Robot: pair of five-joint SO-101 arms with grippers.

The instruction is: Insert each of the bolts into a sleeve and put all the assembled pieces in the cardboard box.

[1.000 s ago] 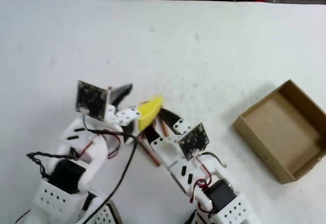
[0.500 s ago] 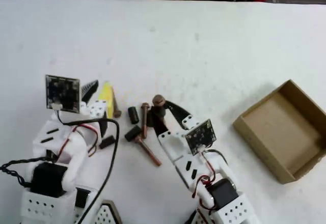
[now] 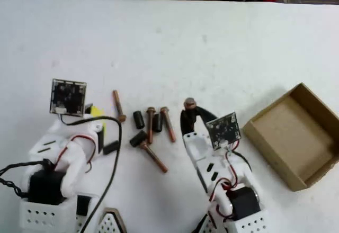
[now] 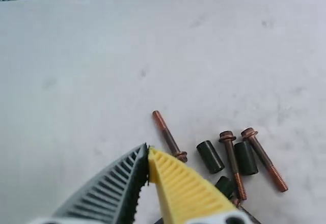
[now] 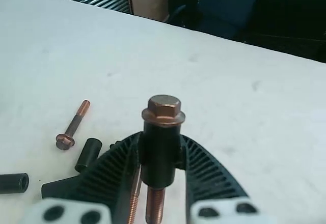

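Observation:
My right gripper (image 5: 160, 143) is shut on a black sleeve (image 5: 159, 155) with a copper bolt (image 5: 163, 109) standing upright through it. In the high view this right gripper (image 3: 189, 117) hangs between the loose parts and the cardboard box (image 3: 318, 111). Loose on the table lie three copper bolts (image 3: 117, 106) (image 3: 150, 124) (image 3: 168, 124), a fourth (image 3: 154, 159) nearer the arms, and short black sleeves (image 3: 139, 119) (image 3: 137, 138). My left gripper (image 4: 147, 152) is shut with nothing in it, its tips just short of one bolt (image 4: 169, 141) and left of the sleeves (image 4: 210, 156).
The box stands open and empty at the right, near the table's edge. Wide bare white table (image 3: 175, 42) stretches beyond the parts. A black cable (image 3: 114, 159) loops from the left arm beside the parts.
The two grippers have parted. My left gripper drew back to the left and uncovered the loose parts. My right gripper moved right towards the box with the bolt and sleeve in it.

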